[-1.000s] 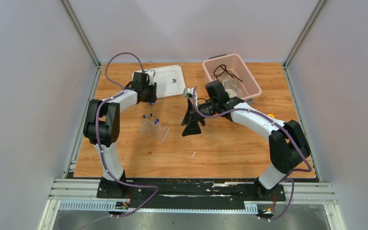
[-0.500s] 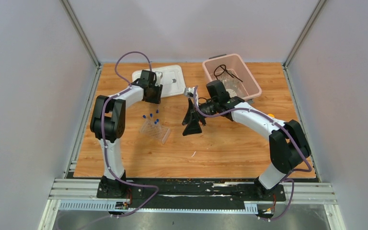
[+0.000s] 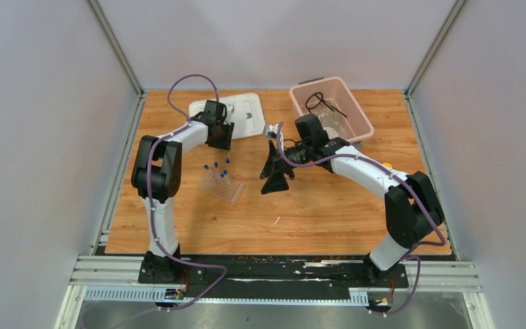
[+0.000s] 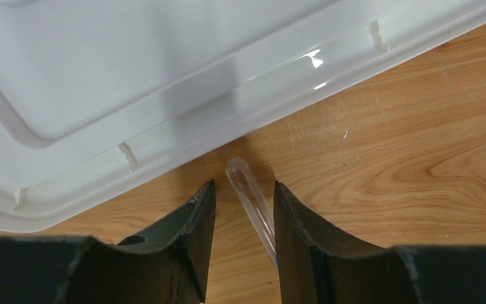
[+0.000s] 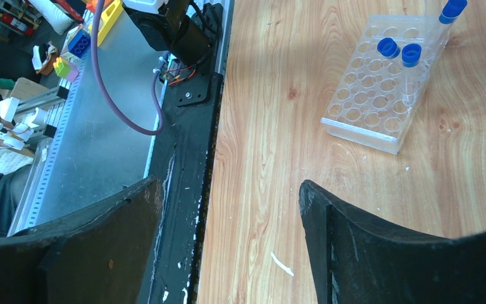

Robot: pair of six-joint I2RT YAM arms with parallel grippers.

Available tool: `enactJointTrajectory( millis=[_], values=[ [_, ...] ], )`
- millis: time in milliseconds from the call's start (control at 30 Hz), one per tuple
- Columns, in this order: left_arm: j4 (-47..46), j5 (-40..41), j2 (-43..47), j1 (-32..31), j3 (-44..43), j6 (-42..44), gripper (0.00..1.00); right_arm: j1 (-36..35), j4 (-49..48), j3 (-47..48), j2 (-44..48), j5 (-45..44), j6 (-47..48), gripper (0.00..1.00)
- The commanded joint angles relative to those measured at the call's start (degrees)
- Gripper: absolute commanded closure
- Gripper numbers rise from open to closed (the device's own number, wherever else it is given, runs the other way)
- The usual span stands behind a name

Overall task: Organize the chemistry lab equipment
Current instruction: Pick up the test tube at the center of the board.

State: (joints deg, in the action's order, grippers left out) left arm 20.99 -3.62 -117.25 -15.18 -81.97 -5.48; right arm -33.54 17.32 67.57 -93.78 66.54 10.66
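A clear tube (image 4: pixel 250 201) lies on the wood just in front of the white lid (image 4: pixel 133 69). My left gripper (image 4: pixel 243 185) is open around it, the tube close to the right finger and a gap on the other side. The clear tube rack (image 3: pixel 222 186) stands mid-table with blue-capped tubes (image 5: pixel 396 49) in it; in the right wrist view the rack (image 5: pixel 380 95) is at the upper right. My right gripper (image 3: pixel 274 173) hangs open over bare wood with nothing between its fingers. A black wire tripod (image 3: pixel 318 101) and clear bags rest inside the pink bin.
The pink bin (image 3: pixel 318 82) stands at the back right, the white lid (image 3: pixel 243 110) at the back centre-left. A small orange object (image 3: pixel 387 164) shows beside the right arm. The table's near edge and black rail (image 5: pixel 183 158) run below the right gripper (image 5: pixel 231 183).
My left gripper has moved right along the lid's front edge and now straddles the tube, its jaws slightly wider. The right arm has not moved.
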Motion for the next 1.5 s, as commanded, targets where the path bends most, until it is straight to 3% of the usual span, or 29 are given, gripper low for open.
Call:
enactJointTrajectory(
  millis=[0,167,333,433,533,867,1333,1467],
  values=[
    [6.5,4.2,-0.5,-1.4,-1.1,-3.6,0.55,0.4,-0.1,2.5,-0.5,2.0,1.0,0.20],
    [7.0,7.5,0.2,-3.6,1.7,-4.6,0.59,0.4,0.0,2.5,-0.5,2.1,1.1,0.20],
    [8.0,6.0,-1.0,-4.8,1.2,-5.6,0.71,0.4,0.0,2.6,-0.3,2.1,1.1,0.20],
    [8.4,3.4,-2.0,-5.0,0.3,-6.0,0.92,0.4,0.0,2.4,-0.1,2.2,1.1,0.20],
    [8.3,0.8,-1.9,-5.4,0.1,-6.0,1.00,0.4,0.3,2.5,0.0,2.1,1.4,0.20],
    [-6.6,-11.8,9.9,-5.9,10.3,-10.9,1.00,0.4,1.4,2.3,1.5,-0.5,4.1,0.20],
    [-34.0,-26.0,25.0,-6.0,26.9,-24.1,1.00,0.5,0.1,0.7,4.7,-4.2,6.8,0.20],
    [-43.8,-31.1,27.8,-6.0,31.3,-28.8,1.00,1.0,-4.1,-1.4,6.4,-3.2,4.4,0.19]
  ],
)
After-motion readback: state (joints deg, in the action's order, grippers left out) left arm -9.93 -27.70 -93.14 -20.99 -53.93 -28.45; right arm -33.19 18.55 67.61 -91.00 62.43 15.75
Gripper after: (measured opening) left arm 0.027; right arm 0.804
